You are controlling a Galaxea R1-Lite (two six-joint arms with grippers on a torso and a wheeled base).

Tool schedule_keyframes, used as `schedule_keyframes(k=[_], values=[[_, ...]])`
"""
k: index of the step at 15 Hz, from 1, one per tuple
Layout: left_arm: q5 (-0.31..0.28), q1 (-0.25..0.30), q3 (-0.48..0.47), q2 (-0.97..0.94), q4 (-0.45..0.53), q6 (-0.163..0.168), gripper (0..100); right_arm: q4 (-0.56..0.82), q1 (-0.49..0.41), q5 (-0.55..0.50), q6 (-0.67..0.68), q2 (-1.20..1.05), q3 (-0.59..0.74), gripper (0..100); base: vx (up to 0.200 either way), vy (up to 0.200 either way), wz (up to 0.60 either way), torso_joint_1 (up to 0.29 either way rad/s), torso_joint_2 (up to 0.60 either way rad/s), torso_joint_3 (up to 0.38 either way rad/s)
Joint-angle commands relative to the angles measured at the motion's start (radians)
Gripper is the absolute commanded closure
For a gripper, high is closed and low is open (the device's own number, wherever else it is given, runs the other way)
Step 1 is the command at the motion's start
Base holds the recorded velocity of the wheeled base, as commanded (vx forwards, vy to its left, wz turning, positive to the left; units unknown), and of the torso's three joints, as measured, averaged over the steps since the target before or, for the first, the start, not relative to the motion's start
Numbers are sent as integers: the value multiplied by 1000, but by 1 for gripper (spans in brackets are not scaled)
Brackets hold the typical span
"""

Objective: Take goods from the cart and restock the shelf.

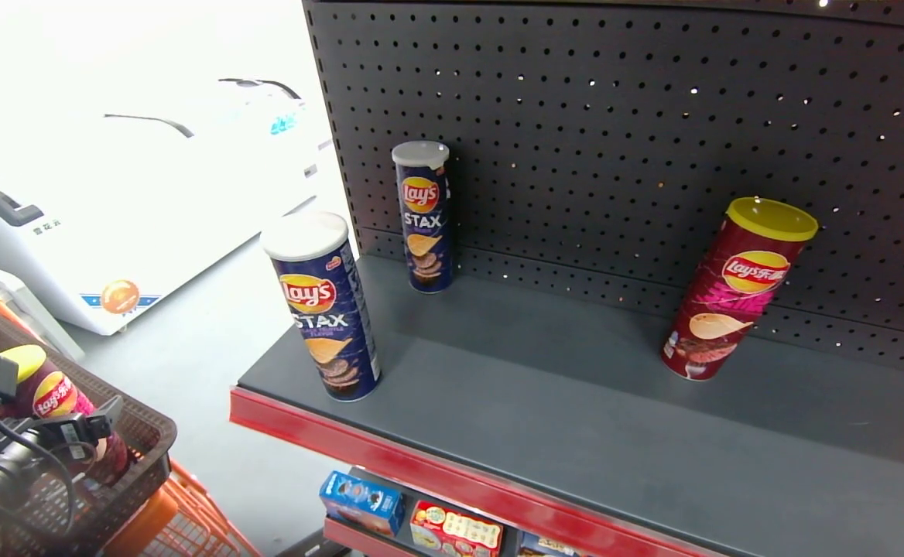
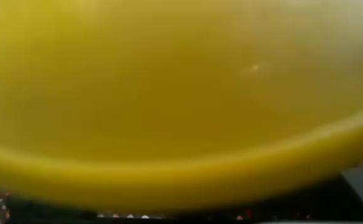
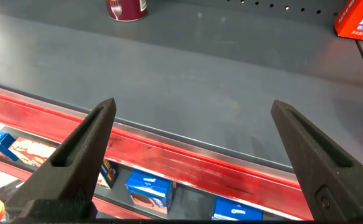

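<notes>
Head view: the cart can [image 1: 53, 394] leans in the cart [image 1: 154, 433] at near left. The left gripper [image 1: 80, 432] is low on it, likely for a pickup, but I cannot tell whether it grips. The shelf [image 1: 537, 402] leaves room between the blue can [image 1: 324, 309] and the shelf can [image 1: 719, 309].

Left wrist view: the can's lid [image 2: 181, 93] sits close up.

Right wrist view: the right gripper [image 3: 194, 106] is spread wide and empty, hovering before the shelf edge [image 3: 200, 155], apparently waiting.

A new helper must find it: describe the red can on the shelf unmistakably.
Look at the grey shelf with the red front edge, backed by black pegboard. On its right side, near the back, stands the red can. Alone on the shelf it has a yellow lid; the blue cans, left, have pale lids.
</notes>
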Motion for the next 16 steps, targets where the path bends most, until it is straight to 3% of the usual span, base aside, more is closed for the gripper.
schedule_keyframes(k=[1,3,4,9,12,15,16], values=[[0,-1,-11,24,0,0,0,0,0,0,-1,1,0,0,0,0,0,0,0,0],[0,-1,-17,33,-9,-1,0,0,0,0,-1,1,0,0,0,0,0,0,0,0],[0,-1,-28,33,-7,-1,100,0,0,0,-1,1,0,0,0,0,0,0,0,0],[-1,-10,-34,4,5,8,100,0,0,0,-1,1,0,0,0,0,0,0,0,0],[-3,-46,-46,-103,16,13,100,0,0,0,-1,1,0,0,0,0,0,0,0,0],[-5,-95,-118,-224,126,11,100,0,0,0,-1,1,0,0,0,0,0,0,0,0],[-5,-136,-170,-319,231,11,100,0,0,0,-1,1,0,0,0,0,0,0,0,0]])
